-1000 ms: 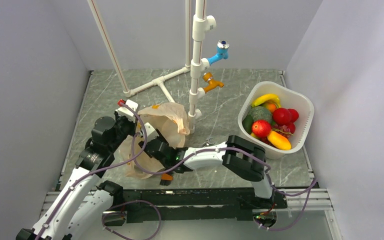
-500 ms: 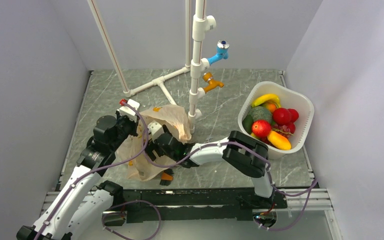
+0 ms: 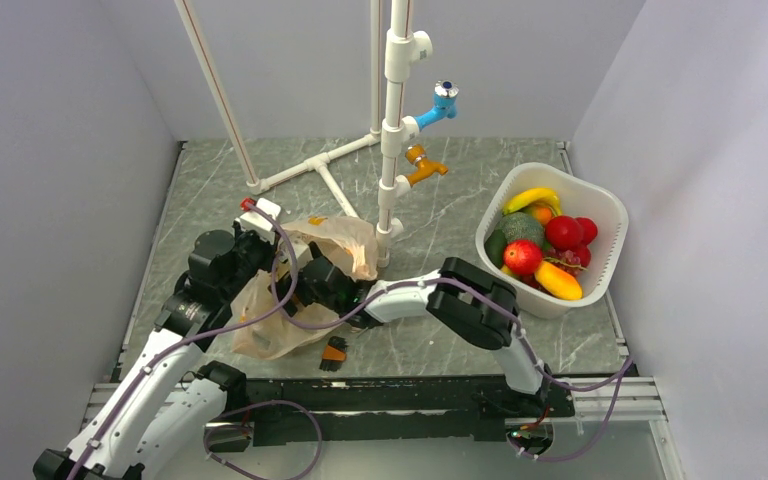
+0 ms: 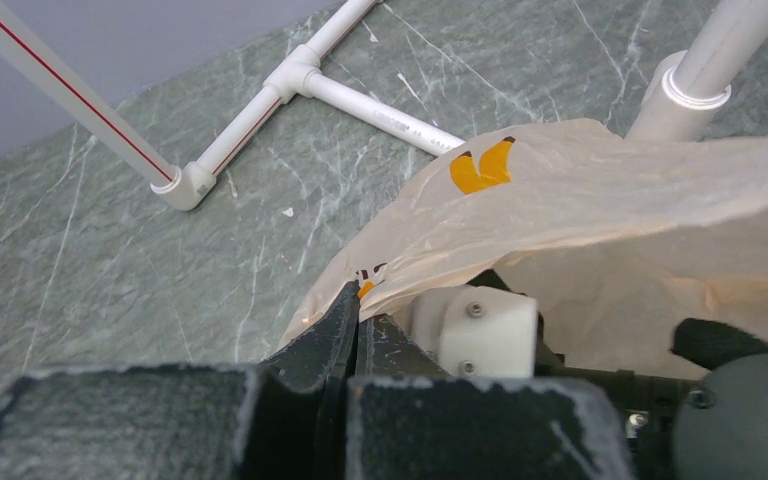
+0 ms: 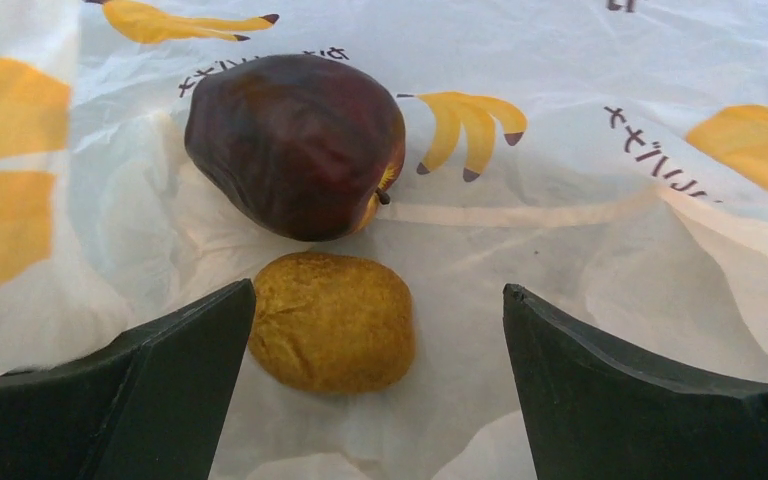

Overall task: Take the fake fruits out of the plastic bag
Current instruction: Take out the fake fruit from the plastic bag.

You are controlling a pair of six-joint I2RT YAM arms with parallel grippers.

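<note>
Nearest the arm bases, one small black and orange object [image 3: 333,352] is seen lying on the table [image 3: 440,350], just beside the near edge of the one plastic bag [image 3: 265,330]. The bag is crumpled on the left part of the table, and both arms are brought to it. The left fingers [image 4: 345,325] are clenched on a fold of the bag's rim. The right fingers [image 5: 160,370] are released and spread wide inside the bag.

Two fake fruits are counted there. One yellow-brown fruit [image 5: 332,335] lies in the gap between the right fingers, close against one finger and apart from the other. One dark red apple [image 5: 295,145] lies just behind it. Neither is gripped.

Beyond the bag, one white pipe stand [image 3: 392,150] is set upright, with two taps on it: one orange tap [image 3: 420,165] below one blue tap [image 3: 444,100]. At the far right stands one white basket [image 3: 600,195]. In it one banana [image 3: 532,197], one green melon [image 3: 523,228], one long orange-yellow piece [image 3: 558,281] and at least three red pieces are counted.

The two fruits in the bag are shown only by the right wrist view, together with the banana figures printed on the film. From above they are hidden by the bag and the right arm. The pinch on the rim is shown closely only by the left wrist view. The basket, the taps and the small object are shown by the top view alone.
</note>
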